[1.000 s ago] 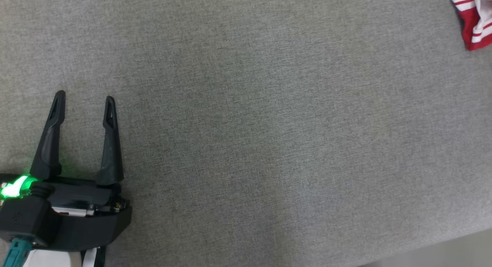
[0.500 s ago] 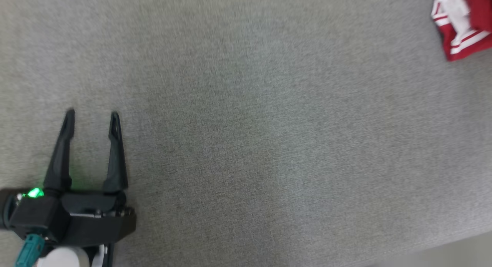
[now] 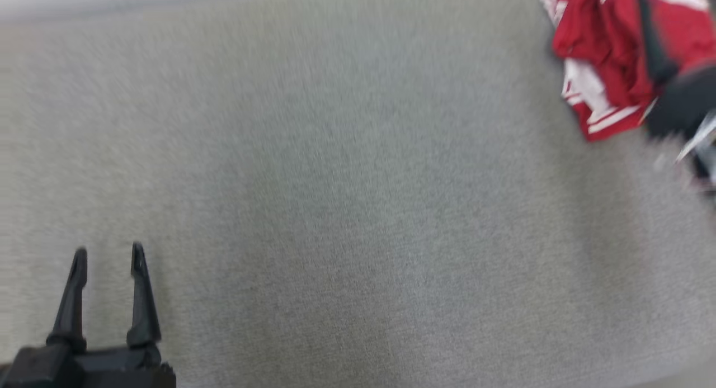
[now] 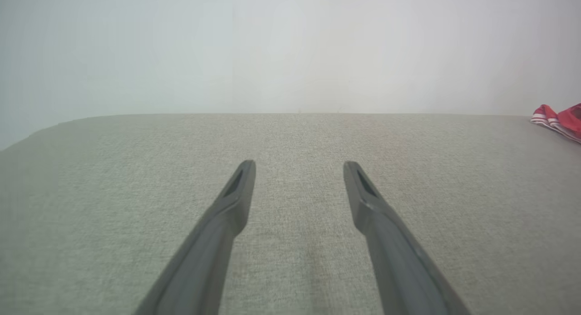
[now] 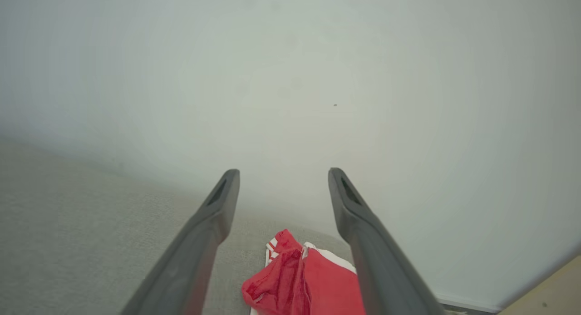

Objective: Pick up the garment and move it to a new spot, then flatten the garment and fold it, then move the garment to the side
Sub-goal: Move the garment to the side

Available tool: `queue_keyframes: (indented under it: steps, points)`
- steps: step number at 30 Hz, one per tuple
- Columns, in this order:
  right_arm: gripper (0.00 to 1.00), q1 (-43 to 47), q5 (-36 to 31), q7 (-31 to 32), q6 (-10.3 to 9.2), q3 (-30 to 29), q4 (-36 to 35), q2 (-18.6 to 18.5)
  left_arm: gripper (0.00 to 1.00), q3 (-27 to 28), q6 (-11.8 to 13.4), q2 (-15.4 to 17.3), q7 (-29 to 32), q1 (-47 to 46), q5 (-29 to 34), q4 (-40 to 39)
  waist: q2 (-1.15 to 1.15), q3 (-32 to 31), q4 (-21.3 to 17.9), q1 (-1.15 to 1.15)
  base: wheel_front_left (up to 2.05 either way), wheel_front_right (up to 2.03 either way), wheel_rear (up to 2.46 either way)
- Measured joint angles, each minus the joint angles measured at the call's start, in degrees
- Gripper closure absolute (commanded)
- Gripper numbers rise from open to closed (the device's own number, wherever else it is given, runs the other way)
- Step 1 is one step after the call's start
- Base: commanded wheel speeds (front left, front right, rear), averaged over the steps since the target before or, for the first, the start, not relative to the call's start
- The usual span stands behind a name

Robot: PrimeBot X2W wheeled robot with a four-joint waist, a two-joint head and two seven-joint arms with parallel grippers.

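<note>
Grey woven surface (image 3: 358,209), flat coarse weave, with a plain smooth pale wall (image 4: 290,47) behind. Versus a second ago the head camera has swung: the picture is now blurred, far more of the garment (image 3: 601,58) is in frame, and the left gripper (image 3: 108,250) sits lower in frame. Garment is soft red cloth with white stripes, crumpled in a heap at the surface's far right, near the wall. Left gripper spread wide, empty. Right gripper (image 5: 283,171) spread wide just by the heap, pinching nothing.
</note>
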Motion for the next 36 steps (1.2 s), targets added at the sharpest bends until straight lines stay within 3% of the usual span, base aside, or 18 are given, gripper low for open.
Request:
queue_keyframes:
  steps: [10,17,26,36]
  points:
    - [0.00,27.42,-4.38,-0.03,0.00,-14.16,-15.67,9.06,0.00,0.47,-0.15,-0.59,-0.01,3.91,-0.62,3.21,0.00,-9.55,2.38,-0.01,0.00,0.00,0.00]
    - [0.00,42.03,-6.62,-0.03,0.00,-19.17,-22.53,14.88,0.00,-0.05,-0.27,-0.87,0.00,5.83,-1.02,5.79,0.00,-14.08,4.78,0.00,0.00,0.00,0.00]
    - [0.00,51.81,-7.86,-0.03,0.00,-20.98,-26.96,19.12,0.00,-0.76,-0.35,-0.96,0.00,7.54,-1.48,7.71,0.00,-18.64,7.10,0.00,0.00,0.00,0.00]
    - [0.00,54.11,-7.86,-0.03,0.00,-19.19,-26.08,21.56,0.00,-1.55,-1.10,-0.99,0.00,7.28,-1.88,9.73,0.00,-20.39,8.07,0.01,0.00,0.00,0.00]
